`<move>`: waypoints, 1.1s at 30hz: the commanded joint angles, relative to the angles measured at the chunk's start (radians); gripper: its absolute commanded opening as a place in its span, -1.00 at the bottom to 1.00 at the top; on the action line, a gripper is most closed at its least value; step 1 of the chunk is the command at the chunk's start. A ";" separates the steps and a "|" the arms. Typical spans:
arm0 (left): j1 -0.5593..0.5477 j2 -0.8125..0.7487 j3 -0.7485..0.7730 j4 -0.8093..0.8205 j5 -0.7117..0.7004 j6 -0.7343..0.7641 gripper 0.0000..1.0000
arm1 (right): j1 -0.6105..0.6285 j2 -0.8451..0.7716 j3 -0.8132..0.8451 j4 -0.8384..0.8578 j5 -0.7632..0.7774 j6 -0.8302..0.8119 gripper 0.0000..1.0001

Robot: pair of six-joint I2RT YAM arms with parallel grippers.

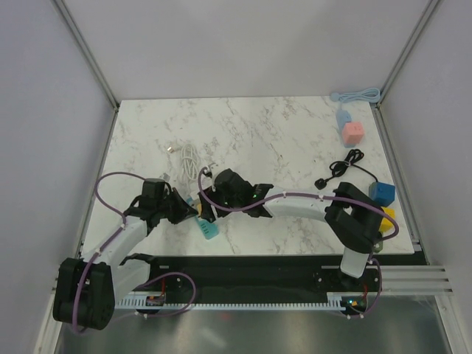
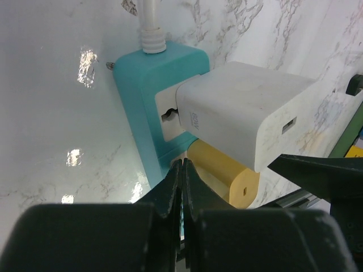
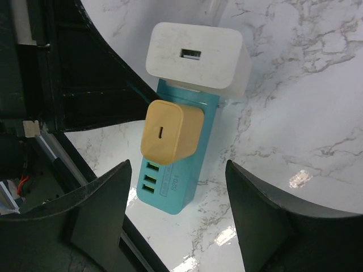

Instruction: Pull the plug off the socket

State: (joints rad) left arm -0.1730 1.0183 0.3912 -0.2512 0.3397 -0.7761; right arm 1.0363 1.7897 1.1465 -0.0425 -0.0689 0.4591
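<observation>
A teal power strip (image 1: 209,228) lies near the table's front edge with a white plug (image 3: 195,56) and a yellow plug (image 3: 170,130) seated in it. In the left wrist view the strip (image 2: 142,96) carries the white plug (image 2: 238,113) above the yellow plug (image 2: 224,170). My left gripper (image 2: 182,170) is shut, its tips against the strip's side just below the yellow plug, with nothing between them. My right gripper (image 3: 178,192) is open and wide, hovering beside the plugs and touching neither plug. Both grippers meet at the strip in the top view.
The strip's white cord (image 1: 190,158) coils behind it. At the right side are a black cable (image 1: 345,166), a pink cube (image 1: 352,133), a blue cube (image 1: 381,193), a yellow object (image 1: 388,215) and a light-blue cable (image 1: 355,94).
</observation>
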 commanded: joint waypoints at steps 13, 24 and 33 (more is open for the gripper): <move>0.006 0.017 -0.014 0.004 -0.056 0.008 -0.95 | 0.102 0.100 0.156 -0.091 0.233 -0.017 0.28; 0.006 0.049 -0.006 -0.025 -0.085 0.014 -0.95 | 0.140 0.158 0.220 -0.128 0.334 -0.030 0.20; 0.006 0.062 0.006 -0.095 -0.140 0.037 -0.96 | 0.149 0.172 0.257 -0.140 0.391 -0.031 0.11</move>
State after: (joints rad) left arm -0.1734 1.0561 0.4053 -0.2436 0.3141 -0.7761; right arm 1.1812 1.9507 1.3548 -0.1799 0.2741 0.4389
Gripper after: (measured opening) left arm 0.026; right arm 0.566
